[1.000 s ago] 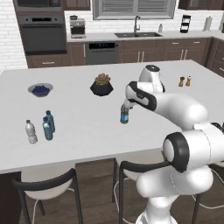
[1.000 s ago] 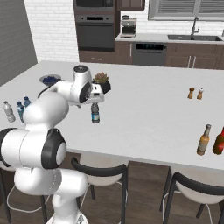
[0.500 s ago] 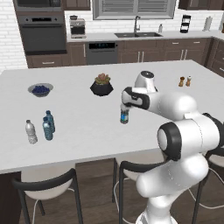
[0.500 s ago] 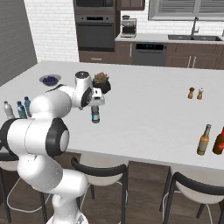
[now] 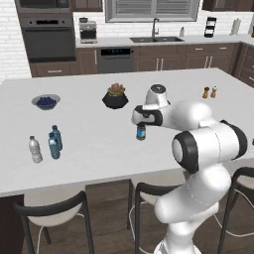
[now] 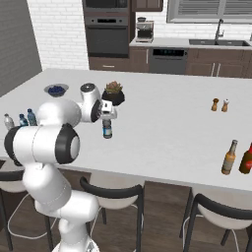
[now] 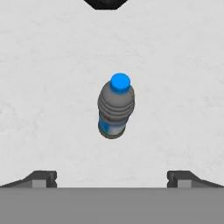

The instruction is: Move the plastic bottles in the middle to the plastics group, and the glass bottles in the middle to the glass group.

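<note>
The two-finger gripper (image 7: 112, 177) was seen spread wide open, nothing held between its dark tips, poised directly above the small see-through water bottle with a blue cap and blue label band (image 7: 114, 107). That bottle (image 5: 141, 132) was found upright on the white island counter (image 5: 99, 144), alone near the middle, just under the hand (image 6: 107, 112). At about ten o'clock from it, a dark pot with a reddish-green succulent (image 5: 115, 96) was set near. Well off at nine o'clock, a clear whitish bottle (image 5: 34, 149) and two bluish water bottles (image 5: 54, 143) were grouped close together near the front edge. Well apart at the counter's opposite end, a slim amber bottle with a dark neck (image 6: 229, 157) and a reddish-brown bottle (image 6: 246, 158) were stood side by side. Farther back, a grey bowl of blue berries (image 5: 46, 101) and two small brown shakers (image 5: 210, 92) were noted.
</note>
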